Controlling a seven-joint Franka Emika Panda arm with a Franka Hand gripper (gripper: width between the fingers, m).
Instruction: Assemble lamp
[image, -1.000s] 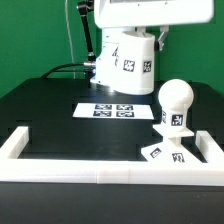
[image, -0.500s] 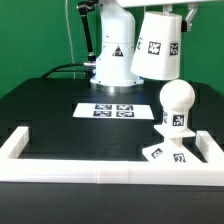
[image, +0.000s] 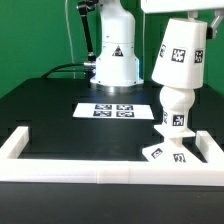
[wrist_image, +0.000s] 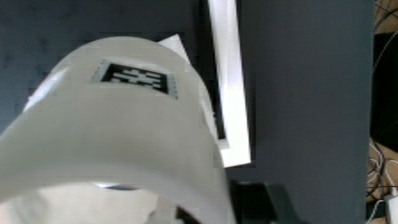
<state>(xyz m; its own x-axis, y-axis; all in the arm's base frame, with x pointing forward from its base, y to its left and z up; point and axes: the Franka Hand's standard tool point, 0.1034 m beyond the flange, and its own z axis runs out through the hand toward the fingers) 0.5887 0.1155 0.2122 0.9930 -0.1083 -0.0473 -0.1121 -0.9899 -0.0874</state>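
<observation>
The white tapered shade (image: 181, 55) hangs tilted in my gripper (image: 178, 10) at the exterior view's right, its open end over the top of the bulb. Only the lower bulb and its tagged neck (image: 176, 116) show beneath it. The bulb stands on the flat square base (image: 168, 152) in the front right corner. In the wrist view the shade (wrist_image: 125, 130) fills most of the picture, with my gripper (wrist_image: 169, 212) shut around it and one dark finger (wrist_image: 249, 203) showing beside it.
The marker board (image: 113, 109) lies flat at mid-table. A low white wall (image: 60, 168) borders the front and sides, and shows as a white strip in the wrist view (wrist_image: 226, 80). The arm's white pedestal (image: 117, 55) stands behind the board.
The shade has travelled from mid-table to the exterior view's right and risen a little, so that it now covers the top of the bulb. Bulb and base have not moved.
</observation>
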